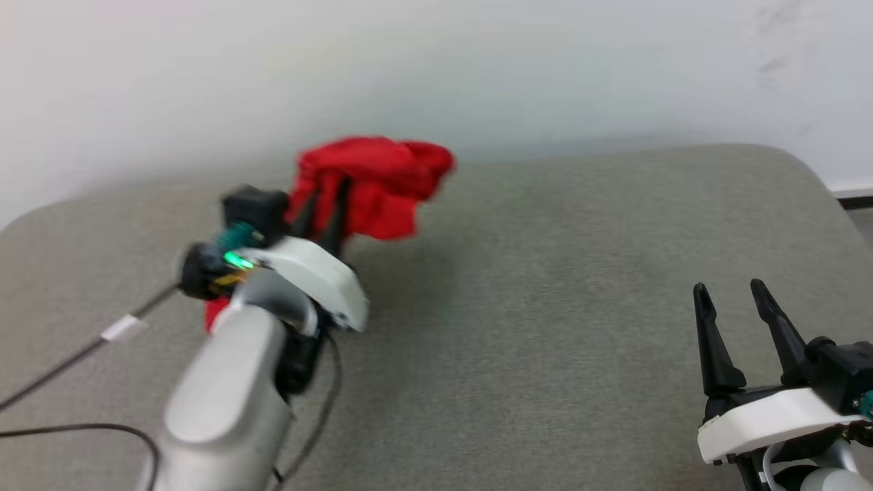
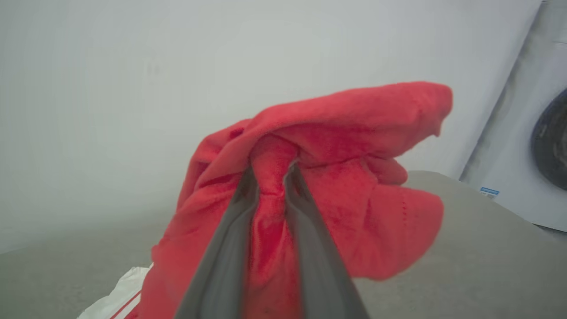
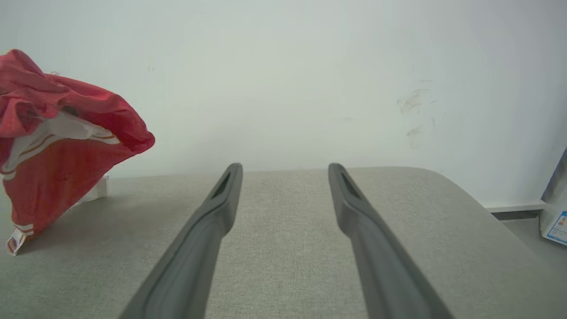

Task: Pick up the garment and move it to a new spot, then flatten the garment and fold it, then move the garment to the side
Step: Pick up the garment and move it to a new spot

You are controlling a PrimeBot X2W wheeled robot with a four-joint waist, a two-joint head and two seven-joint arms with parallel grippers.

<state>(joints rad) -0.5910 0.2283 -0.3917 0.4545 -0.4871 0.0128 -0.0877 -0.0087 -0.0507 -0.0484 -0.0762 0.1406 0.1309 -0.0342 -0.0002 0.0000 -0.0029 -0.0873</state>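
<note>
Bare grey pad from the middle to the right edge, free for passing. At far left, bunched garment clamped in the left gripper, with the left arm and cables crossing the near left. Wall closing off the back, and right gripper low at near right, fingers spread.
</note>
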